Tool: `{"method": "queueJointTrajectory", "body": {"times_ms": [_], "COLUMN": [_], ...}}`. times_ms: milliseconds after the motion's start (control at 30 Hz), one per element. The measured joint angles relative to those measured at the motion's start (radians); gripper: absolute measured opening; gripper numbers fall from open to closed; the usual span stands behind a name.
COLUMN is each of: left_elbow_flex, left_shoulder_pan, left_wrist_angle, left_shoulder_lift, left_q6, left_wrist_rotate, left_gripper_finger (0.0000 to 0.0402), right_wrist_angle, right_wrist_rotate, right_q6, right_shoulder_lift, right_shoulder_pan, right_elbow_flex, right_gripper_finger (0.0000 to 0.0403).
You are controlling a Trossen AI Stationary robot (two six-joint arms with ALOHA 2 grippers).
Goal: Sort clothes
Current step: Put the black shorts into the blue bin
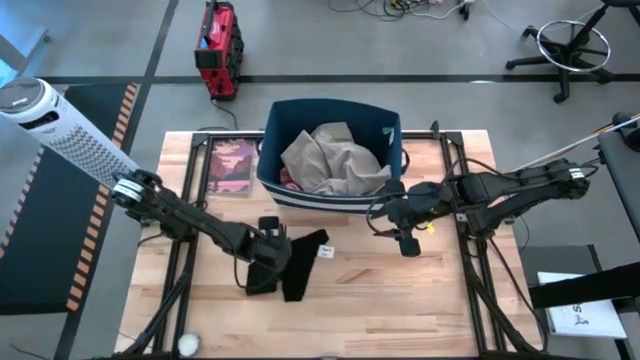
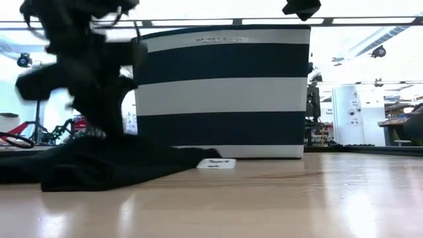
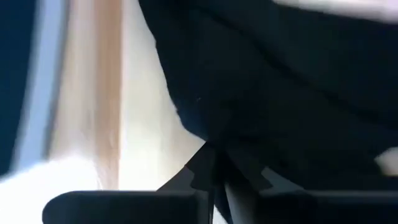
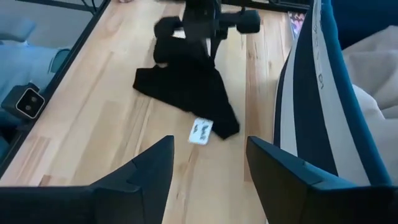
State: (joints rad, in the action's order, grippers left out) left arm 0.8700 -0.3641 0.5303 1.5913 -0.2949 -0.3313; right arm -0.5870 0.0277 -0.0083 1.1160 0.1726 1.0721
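Fingers of the left gripper (image 1: 268,252) pinch the black garment (image 1: 300,262) on the counter (image 1: 400,290); the right gripper (image 1: 404,238) is apart; the bin (image 1: 330,195) already holds clothes (image 1: 335,158).

Landmark: tall navy blue fabric bin with white stripes (image 1: 300,190), standing at the far middle of the light wooden table (image 1: 400,300), blocks any level pass there; its mouth is open from above, part filled by crumpled khaki-beige cloth (image 1: 330,160). Near side of bin, left: flat black garment (image 1: 300,262) with white tag (image 1: 325,252), left hand (image 1: 268,262) clamped down on it, arm slanting in. Just right of bin's near corner: right hand (image 1: 408,243), fingers apart, above the table. Left of bin: flat dark pink-printed book (image 1: 232,165). Near strip of table below both hands bare, clear passage.
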Motion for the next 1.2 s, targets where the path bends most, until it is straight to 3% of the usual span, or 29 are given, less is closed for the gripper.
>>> {"method": "queueJointTrajectory", "body": {"times_ms": [500, 667, 900, 1200], "left_elbow_flex": [0.2, 0.287, 0.422, 0.559], "left_shoulder_pan": [0.011, 0.052, 0.221, 0.534], "left_wrist_angle": [-0.161, -0.216, -0.214, -0.167], "left_shoulder_lift": [-0.326, -0.412, -0.438, -0.348], "left_q6": [0.296, 0.389, 0.527, 0.567], "left_wrist_rotate": [-0.055, -0.079, -0.064, 0.193], "left_gripper_finger": [0.0001, 0.0, 0.0, 0.0], "right_wrist_angle": [-0.007, -0.006, -0.002, 0.002], "right_wrist_rotate": [0.0, -0.001, 0.002, 0.001], "right_q6": [-0.009, -0.019, -0.037, -0.055], "right_shoulder_lift": [-0.003, -0.003, -0.003, -0.002], "right_shoulder_pan": [0.021, 0.04, 0.039, 0.039], "right_elbow_flex": [0.0, 0.0, 0.0, 0.0], "right_gripper_finger": [0.0056, 0.0038, 0.0052, 0.0053]}}
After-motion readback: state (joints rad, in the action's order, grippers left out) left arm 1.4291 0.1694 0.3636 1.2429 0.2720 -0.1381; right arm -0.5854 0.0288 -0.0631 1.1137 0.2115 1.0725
